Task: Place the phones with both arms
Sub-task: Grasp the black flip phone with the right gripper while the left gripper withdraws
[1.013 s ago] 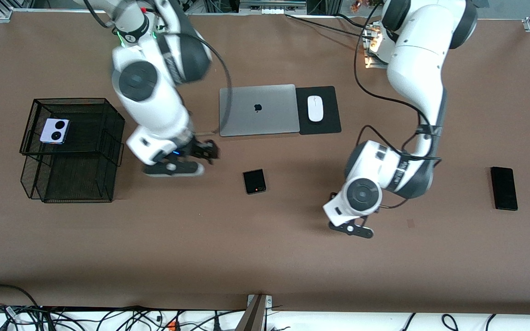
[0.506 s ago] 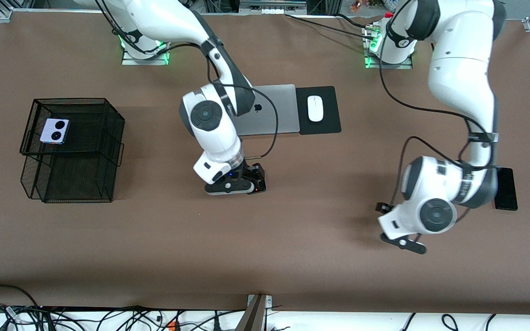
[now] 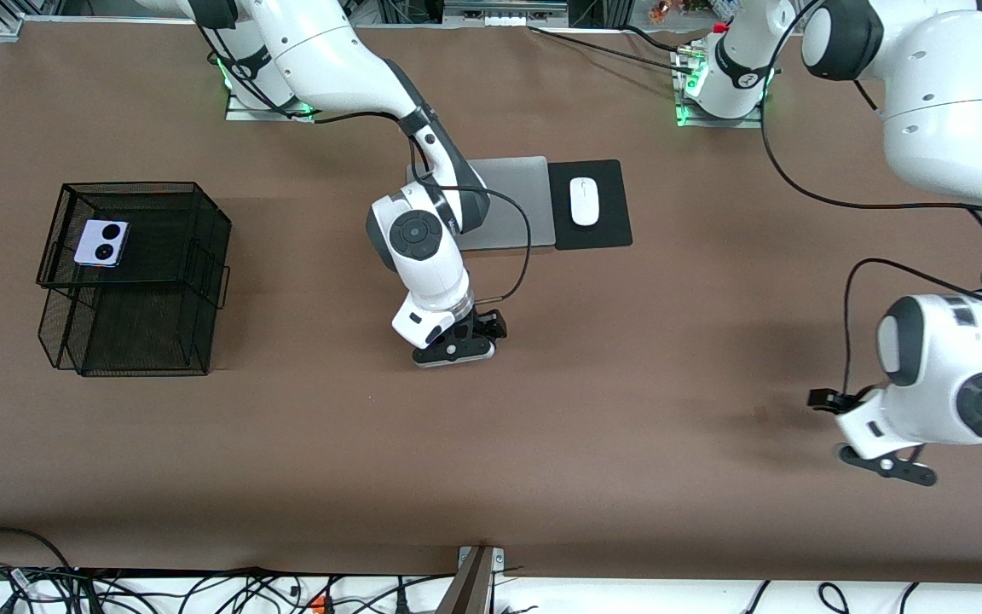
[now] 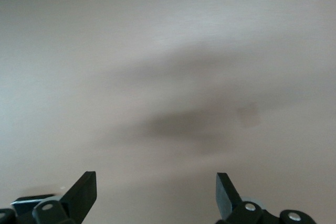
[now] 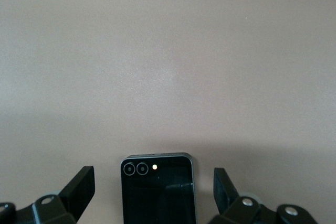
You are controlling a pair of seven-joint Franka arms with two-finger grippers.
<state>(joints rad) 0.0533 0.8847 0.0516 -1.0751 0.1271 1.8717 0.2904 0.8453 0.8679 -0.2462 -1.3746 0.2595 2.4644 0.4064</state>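
Right gripper (image 5: 152,192) hung directly over the small squarish black phone (image 5: 158,188), which lay flat on the brown table (image 3: 627,477) nearer the front camera than the closed silver laptop (image 3: 512,200). In the right wrist view the phone sat centred btwn the two black fingers (image 5: 79,187), its long axis running along the gap, so the short width faced the pads. Fingers were spread wide, clear bare table either side of the phone, touching nothing. Judgement: alignment looked good for a straight descent and a pinch across the width (phone hidden under the wrist in the front view, so height above it couldn't be read).

Left gripper (image 4: 156,195) was over bare table twd the left arm's end, fingers wide apart, holding nothing. The long slim black slab was not visible in any view; prob. hidden beneath the left arm, can't confirm.

Small lilac squarish phone with two black circles (image 3: 101,243) rested on top of the black wire-mesh basket (image 3: 193,256) at the right arm's end.
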